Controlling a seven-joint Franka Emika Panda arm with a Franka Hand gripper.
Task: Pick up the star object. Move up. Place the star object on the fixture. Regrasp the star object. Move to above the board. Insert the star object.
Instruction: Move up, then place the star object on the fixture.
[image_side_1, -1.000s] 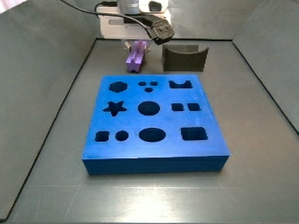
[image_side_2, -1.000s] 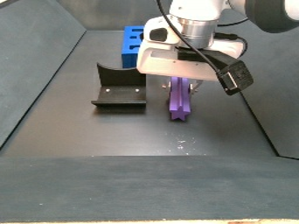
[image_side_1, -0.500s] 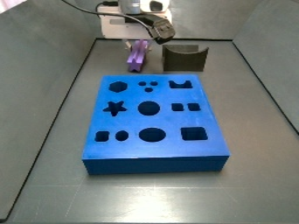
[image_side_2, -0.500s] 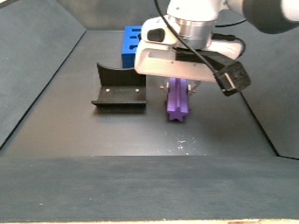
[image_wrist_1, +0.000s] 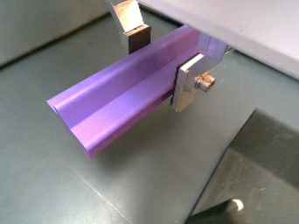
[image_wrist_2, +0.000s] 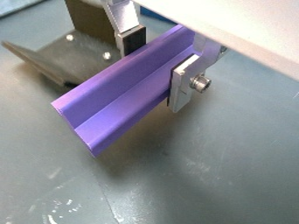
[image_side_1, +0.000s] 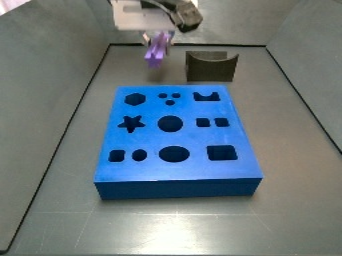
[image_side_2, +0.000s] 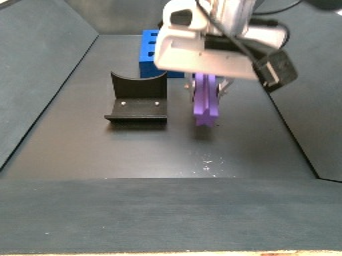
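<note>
Blue board (image_side_1: 177, 138) lies flat on the floor. Fixture (image_side_2: 136, 101) stands beside it. Gripper (image_wrist_1: 163, 59) hangs above the floor near the fixture, jaws clamped across the purple star object (image_wrist_2: 126, 86), clear of the floor.

Item count: one arm's gripper, three task pieces.

One gripper (image_wrist_1: 162, 61) with two silver fingers (image_wrist_1: 187, 84) stands above the floor at the far end of the enclosure, closed on the one purple star object (image_wrist_1: 122, 101). One dark fixture (image_side_1: 210, 66) stands just beside it, and one blue board (image_side_1: 174, 140) lies nearer the camera. The board's cut-outs form three rows: one hexagon, one star, one large circle, one oval, one notched shape, one rectangle and three small squares. The small round holes are too fine to count with confidence; there appear to be at least two in the top row.
</note>
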